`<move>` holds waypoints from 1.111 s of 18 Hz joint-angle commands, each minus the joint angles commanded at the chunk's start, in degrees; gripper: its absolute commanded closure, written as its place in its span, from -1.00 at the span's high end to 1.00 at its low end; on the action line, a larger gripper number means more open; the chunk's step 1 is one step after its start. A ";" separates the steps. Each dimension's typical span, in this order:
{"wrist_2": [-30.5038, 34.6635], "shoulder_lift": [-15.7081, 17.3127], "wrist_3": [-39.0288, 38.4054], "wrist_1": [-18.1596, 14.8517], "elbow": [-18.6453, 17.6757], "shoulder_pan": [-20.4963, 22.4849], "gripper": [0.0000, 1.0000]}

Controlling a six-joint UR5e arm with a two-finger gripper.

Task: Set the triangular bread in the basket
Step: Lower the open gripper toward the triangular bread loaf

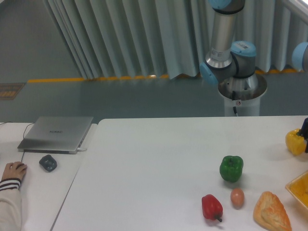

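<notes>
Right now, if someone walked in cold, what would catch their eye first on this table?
Probably the bright food at the table's right end: a green pepper, a red pepper with a small egg beside it, and the golden triangular bread at the front edge. A yellow pepper sits further back, with a dark part intruding at the right edge. The basket shows only partly, right of the bread.

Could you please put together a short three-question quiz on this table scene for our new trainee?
1. True or false: the triangular bread already lies in the basket.
2. Which item sits between the red pepper and the bread? A) green pepper B) egg C) laptop
3. What colour is the pepper at the table's far right edge?

Key: 1 false; 2 B; 3 yellow.
</notes>
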 joint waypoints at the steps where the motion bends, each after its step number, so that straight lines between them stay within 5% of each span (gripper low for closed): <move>1: 3.87 -0.97 -1.22 0.52 0.52 -2.54 1.00; 5: 5.76 -3.52 -9.40 2.55 2.46 -5.90 1.00; 10: -3.20 -4.31 -14.41 3.43 3.52 -5.73 1.00; 20: -3.21 -6.60 -15.38 3.52 3.52 -7.14 1.00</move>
